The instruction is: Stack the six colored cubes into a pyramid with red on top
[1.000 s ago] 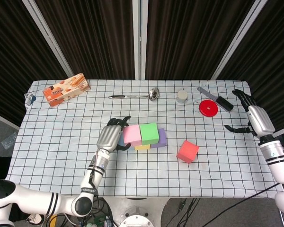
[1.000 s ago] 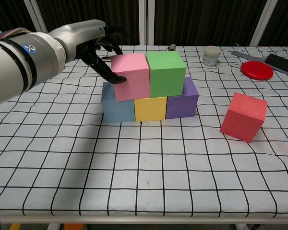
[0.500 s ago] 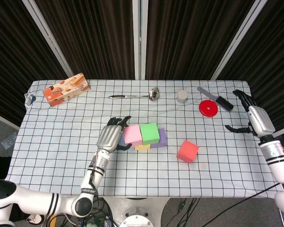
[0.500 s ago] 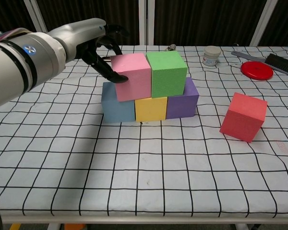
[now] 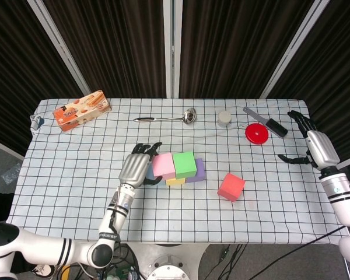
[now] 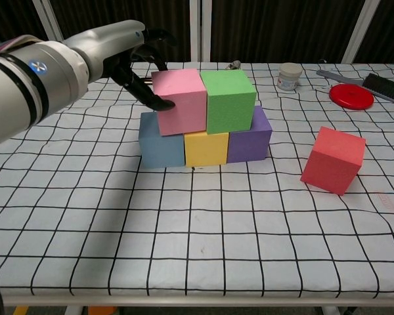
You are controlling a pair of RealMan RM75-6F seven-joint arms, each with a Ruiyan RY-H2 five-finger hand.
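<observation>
Blue (image 6: 161, 147), yellow (image 6: 205, 148) and purple (image 6: 251, 139) cubes form a row on the checked cloth. The pink cube (image 6: 180, 102) and green cube (image 6: 228, 98) sit on top of them, side by side. My left hand (image 6: 128, 56) grips the pink cube from its left, thumb on the front face and fingers behind it; in the head view the left hand (image 5: 137, 169) sits just left of the pink cube (image 5: 163, 166). The red cube (image 6: 333, 161) lies tilted on the cloth to the right, apart from the stack. My right hand (image 5: 312, 143) hovers with fingers spread at the table's right edge.
Along the far side lie a cracker box (image 5: 81, 109), a metal ladle (image 5: 166, 118), a small white jar (image 5: 224, 119), a red disc (image 5: 256, 133) and a black brush (image 5: 268, 122). Dark curtains hang behind the table.
The left hand and the pink cube have shifted slightly up. The right hand and the red cube stay put.
</observation>
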